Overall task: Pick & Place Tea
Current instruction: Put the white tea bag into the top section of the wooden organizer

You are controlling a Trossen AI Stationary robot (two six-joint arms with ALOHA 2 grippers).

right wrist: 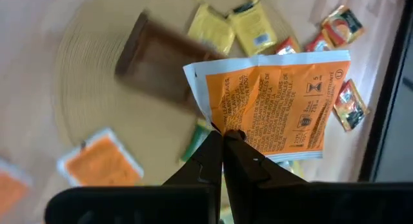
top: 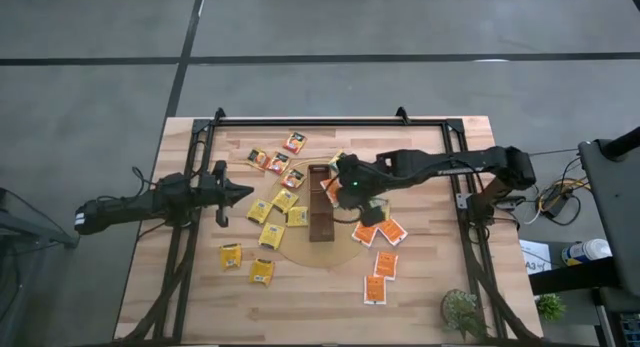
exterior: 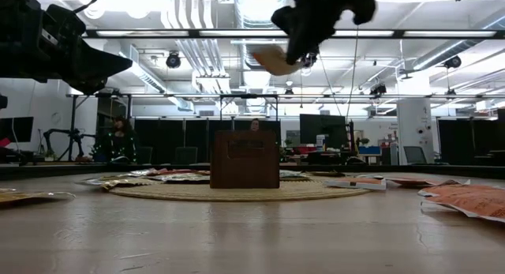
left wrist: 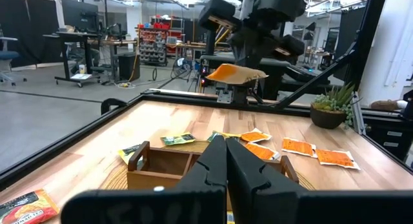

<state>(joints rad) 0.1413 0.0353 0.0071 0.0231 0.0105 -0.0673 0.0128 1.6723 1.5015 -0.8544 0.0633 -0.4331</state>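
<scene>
A long dark-brown tray [top: 320, 209] stands on a round tan disc [top: 325, 253] at mid-table. Tea sachets lie flat around it: yellow ones [top: 285, 200] to its left, orange ones [top: 385, 264] to its right, dark ones [top: 293, 142] toward the far edge. My right gripper [top: 336, 181] hovers over the tray's far end, shut on an orange tea sachet [right wrist: 277, 101], which also shows in the low view [exterior: 276, 61]. My left gripper [top: 238, 194] waits shut at the table's left, high above the wood, pointing level toward the tray [left wrist: 164, 169]. My right gripper pinches the orange sachet between its two fingers at one edge, near a corner [right wrist: 226, 126]. The fingers slant down from the table's right side. The sachet juts out beyond the fingertips, slightly crumpled and tilted, lifted clear above the tray [exterior: 245, 159].
A black frame [top: 330, 120] runs along the table's far edge and both sides. A small potted plant [top: 462, 312] stands at the near right corner. Bare wood lies near the front edge at the left [top: 180, 297].
</scene>
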